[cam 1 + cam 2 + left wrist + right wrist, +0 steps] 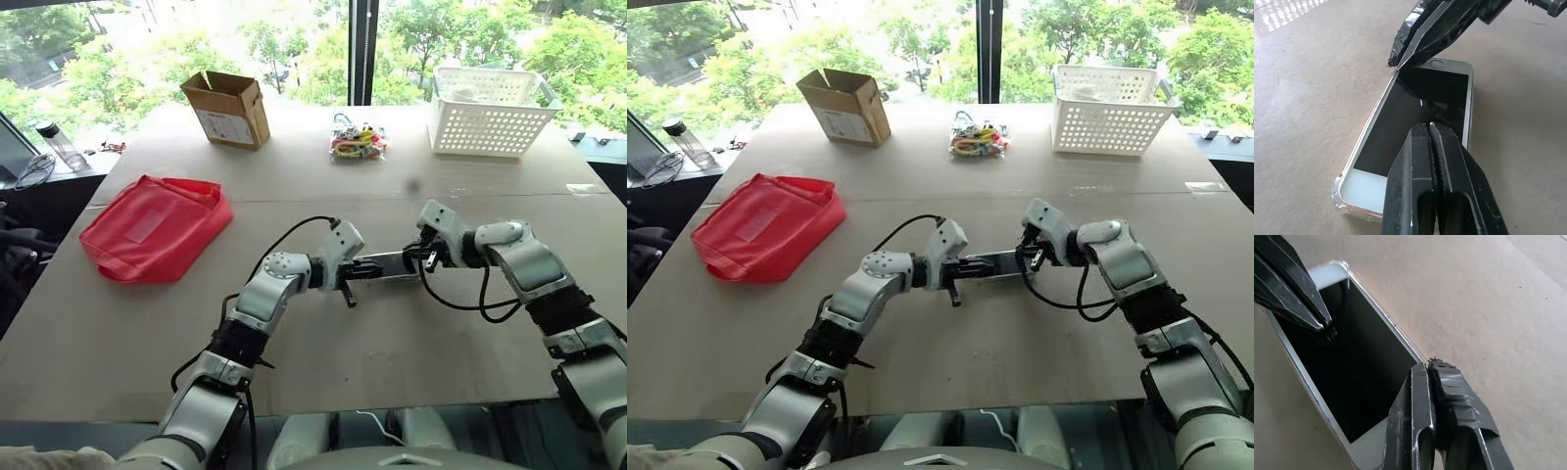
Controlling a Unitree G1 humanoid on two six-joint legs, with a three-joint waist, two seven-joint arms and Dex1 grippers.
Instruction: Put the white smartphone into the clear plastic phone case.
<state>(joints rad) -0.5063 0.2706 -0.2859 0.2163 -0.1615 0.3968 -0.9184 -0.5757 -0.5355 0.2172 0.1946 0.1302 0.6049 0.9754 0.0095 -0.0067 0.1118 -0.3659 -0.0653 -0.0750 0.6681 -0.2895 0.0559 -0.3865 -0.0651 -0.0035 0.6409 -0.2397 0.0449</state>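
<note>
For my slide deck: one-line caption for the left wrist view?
Two shut end effectors, left and right, press the white smartphone into the clear plastic phone case on the table.

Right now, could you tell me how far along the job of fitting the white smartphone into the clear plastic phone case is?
Mostly done: the white smartphone with the black screen lies on the tan table inside the clear plastic phone case, whose corner wraps its near end. In hand: the shut left gripper and shut right gripper are over opposite ends of the screen. Left: seating the home-button end, whose fit I cannot confirm.
</note>
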